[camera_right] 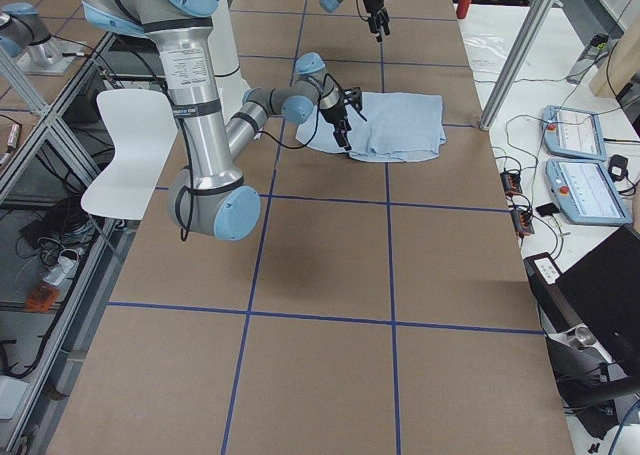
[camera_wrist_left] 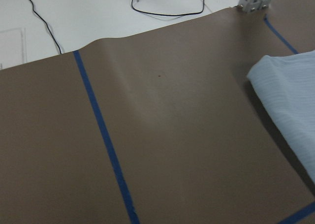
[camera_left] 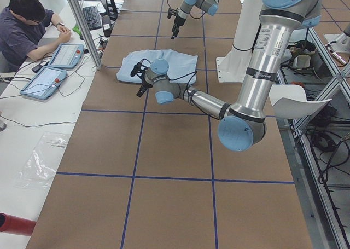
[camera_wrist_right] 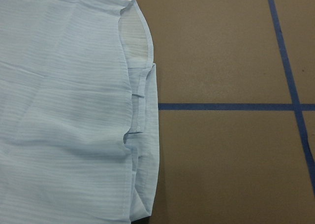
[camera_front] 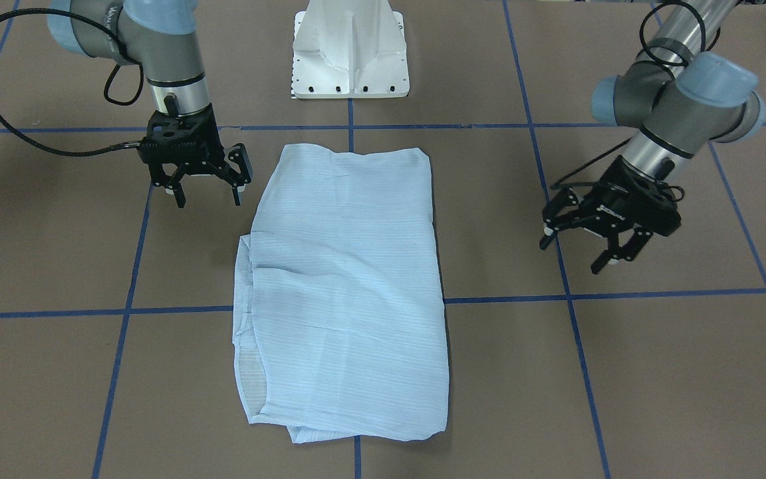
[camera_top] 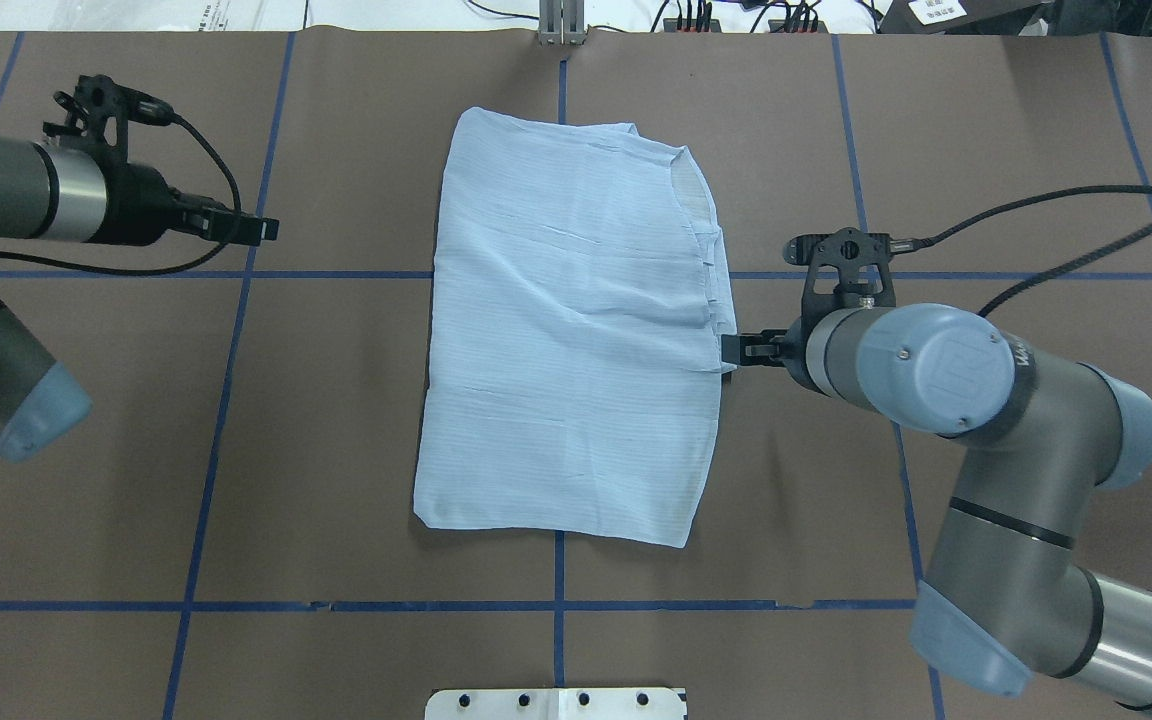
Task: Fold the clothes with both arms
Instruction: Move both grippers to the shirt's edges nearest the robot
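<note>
The shirt [camera_top: 566, 330] lies folded flat at the middle of the tabletop [camera_top: 336, 450]. Its long axis runs from the robot-side edge to the operators' edge, with the layered open edges facing the right gripper [camera_front: 209, 199]. Right gripper and left gripper [camera_front: 572, 256] are both spread wide and empty.

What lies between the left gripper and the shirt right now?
Only bare brown table cover crossed by blue tape lines. The left gripper hangs open, apart from the shirt. The front-facing and overhead views both show it.
</note>
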Controlling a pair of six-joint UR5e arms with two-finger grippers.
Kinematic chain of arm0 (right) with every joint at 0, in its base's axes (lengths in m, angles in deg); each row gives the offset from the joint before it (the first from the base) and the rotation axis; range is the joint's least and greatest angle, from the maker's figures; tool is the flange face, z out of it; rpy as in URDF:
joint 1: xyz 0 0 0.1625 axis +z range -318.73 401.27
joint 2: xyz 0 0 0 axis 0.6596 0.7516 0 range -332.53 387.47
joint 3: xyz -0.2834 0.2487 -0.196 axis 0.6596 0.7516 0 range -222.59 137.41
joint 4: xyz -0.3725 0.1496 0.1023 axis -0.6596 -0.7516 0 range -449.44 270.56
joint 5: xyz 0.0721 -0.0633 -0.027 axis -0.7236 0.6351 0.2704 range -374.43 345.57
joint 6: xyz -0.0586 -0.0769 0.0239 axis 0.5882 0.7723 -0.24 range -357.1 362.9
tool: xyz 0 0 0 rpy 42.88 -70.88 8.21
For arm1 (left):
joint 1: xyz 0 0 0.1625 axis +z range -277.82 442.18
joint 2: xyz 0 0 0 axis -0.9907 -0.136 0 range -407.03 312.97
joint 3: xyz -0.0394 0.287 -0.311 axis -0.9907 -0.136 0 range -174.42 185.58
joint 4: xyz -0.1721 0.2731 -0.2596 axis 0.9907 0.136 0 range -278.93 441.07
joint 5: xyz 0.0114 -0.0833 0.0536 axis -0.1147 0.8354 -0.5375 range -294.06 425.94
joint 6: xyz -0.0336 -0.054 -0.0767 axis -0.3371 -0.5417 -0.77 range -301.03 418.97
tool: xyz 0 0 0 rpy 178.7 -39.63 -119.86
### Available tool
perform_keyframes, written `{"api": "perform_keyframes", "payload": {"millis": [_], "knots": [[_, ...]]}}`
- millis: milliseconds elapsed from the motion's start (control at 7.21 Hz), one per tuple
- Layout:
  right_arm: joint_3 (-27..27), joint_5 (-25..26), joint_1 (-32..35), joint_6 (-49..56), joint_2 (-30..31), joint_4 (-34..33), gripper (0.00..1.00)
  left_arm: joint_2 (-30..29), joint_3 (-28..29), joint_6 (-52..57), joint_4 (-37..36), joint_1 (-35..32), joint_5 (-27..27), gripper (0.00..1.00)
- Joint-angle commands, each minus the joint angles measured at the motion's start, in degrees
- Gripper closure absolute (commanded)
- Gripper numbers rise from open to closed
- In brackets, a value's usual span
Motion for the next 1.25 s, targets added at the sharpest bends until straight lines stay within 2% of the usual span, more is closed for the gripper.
{"api": "perform_keyframes", "payload": {"millis": [0,139,416,555,832,970,1109], "knots": [[-0.1,0.0,0.0,-4.5,5.8,12.4,0.0,1.4,-6.2,-13.8,-0.2,13.4,-7.6,0.0],[0.2,0.0,-0.1,-4.5,5.8,12.4,0.0,1.0,-6.3,-17.4,-2.3,17.7,-10.3,0.0],[0.2,0.0,-0.1,-4.5,5.8,12.3,0.0,-4.3,-6.6,-23.2,-12.4,24.2,-15.7,0.0],[0.3,0.1,-0.1,-4.6,5.8,12.3,0.0,-6.3,-6.6,-25.3,-16.9,26.1,-16.4,0.0],[0.6,0.1,-0.2,-5.5,5.7,12.3,0.0,-5.9,-6.5,-25.6,-18.4,29.1,-19.4,0.01],[0.7,0.2,-0.3,-5.5,5.6,12.3,0.0,-5.7,-6.5,-25.6,-18.6,29.1,-19.5,0.09],[0.7,0.2,-0.3,-5.5,5.6,12.3,0.0,-5.5,-6.5,-25.6,-19.5,29.2,-19.6,0.22]]}}
